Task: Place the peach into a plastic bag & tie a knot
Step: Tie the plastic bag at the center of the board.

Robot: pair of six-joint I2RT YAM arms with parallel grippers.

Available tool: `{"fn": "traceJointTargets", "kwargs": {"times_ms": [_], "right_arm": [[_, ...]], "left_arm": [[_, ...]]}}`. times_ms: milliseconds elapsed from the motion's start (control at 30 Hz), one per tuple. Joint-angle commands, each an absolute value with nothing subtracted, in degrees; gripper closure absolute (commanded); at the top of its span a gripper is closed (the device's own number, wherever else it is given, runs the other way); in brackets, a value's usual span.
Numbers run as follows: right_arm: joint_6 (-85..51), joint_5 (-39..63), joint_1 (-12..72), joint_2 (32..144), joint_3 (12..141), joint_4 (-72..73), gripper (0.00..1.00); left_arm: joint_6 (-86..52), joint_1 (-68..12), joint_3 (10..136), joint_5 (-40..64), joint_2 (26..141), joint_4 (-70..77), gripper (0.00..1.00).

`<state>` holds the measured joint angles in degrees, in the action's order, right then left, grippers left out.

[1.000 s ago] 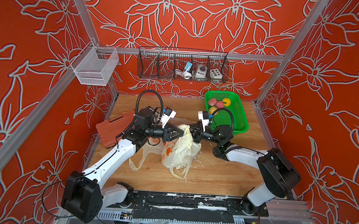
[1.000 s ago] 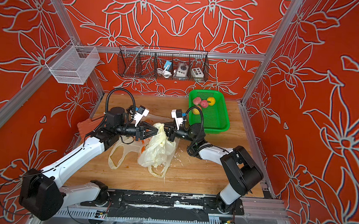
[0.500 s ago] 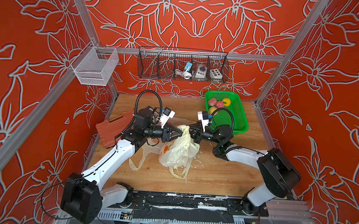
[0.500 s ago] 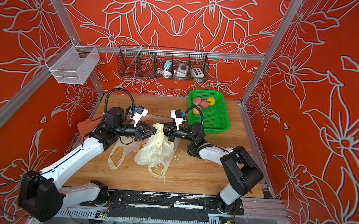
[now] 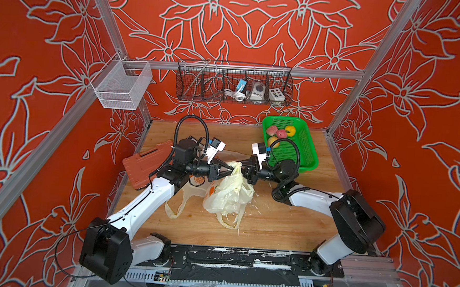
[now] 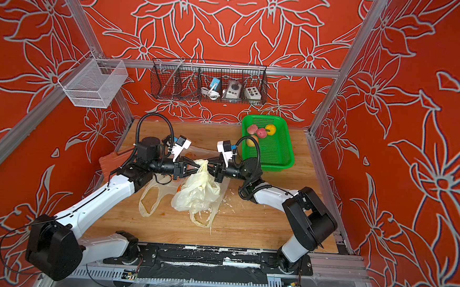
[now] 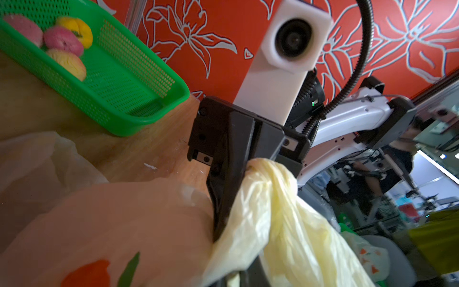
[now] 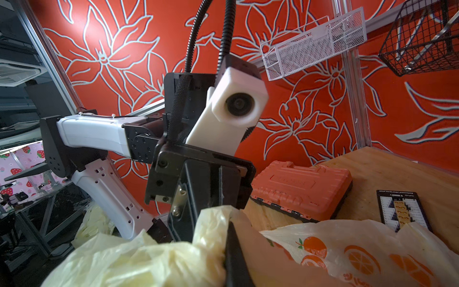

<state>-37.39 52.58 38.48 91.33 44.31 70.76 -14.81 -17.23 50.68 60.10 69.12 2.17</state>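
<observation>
Two black grippers, left [image 5: 229,172] and right [image 5: 245,169], pinched shut on the knot [image 5: 237,165] — a twisted bunch of crinkled cream plastic — topping the sagging bag [image 5: 230,194] over the wooden table [image 5: 273,223].

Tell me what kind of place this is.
Probably a robot test cell inside a lab: an aluminium frame hung with red floral panels, two robot arms mounted at a wooden table, and workshop clutter beyond it.

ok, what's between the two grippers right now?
Just the cream bag's bunched neck; the left gripper and right gripper both pinch it. Shows in both top views.
</observation>
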Motion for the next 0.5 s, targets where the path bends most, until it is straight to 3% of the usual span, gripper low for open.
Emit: {"fn": "traceJointTargets", "kwargs": {"times_ms": [0,300,467], "right_arm": [[-34.83,54.04,38.79,88.47,44.97,66.73,0.96],[-30.08,49.39,36.73,81.66,40.69,53.92,0.69],[-19.35,39.91,36.06,71.63,42.19,24.71,0.65]], "left_arm": [[-13.07,-16.44,51.26,57.43,67.12,3.68,1.0],[-11.81,-15.29,52.01,56.99,66.09,1.45,1.0],[-11.83,-14.94,51.95,53.21,66.24,1.8,1.0]]}}
